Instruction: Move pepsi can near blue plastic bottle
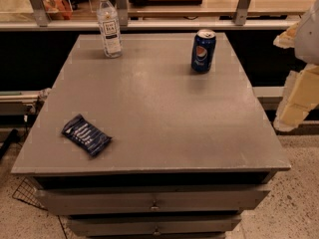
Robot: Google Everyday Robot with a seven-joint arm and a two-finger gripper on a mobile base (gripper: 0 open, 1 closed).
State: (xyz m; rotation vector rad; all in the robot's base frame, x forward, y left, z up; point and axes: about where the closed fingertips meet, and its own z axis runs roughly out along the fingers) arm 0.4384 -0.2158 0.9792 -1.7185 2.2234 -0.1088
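Observation:
The pepsi can (203, 51) stands upright at the far right of the grey table top (159, 108); it is dark blue with a round logo and a silver top. The blue plastic bottle (109, 26), clear with a white cap and a white label, stands upright at the far left corner, well apart from the can. My gripper (280, 81) hangs off the table's right edge, to the right of the can and not touching it. Its cream fingers (298, 99) stand apart, open and empty, partly cut off by the frame edge.
A flat blue snack packet (86, 134) lies near the front left of the table. Drawers (154, 200) sit under the table top. A shelf with metal posts (149, 9) runs behind the table. Speckled floor lies to the right.

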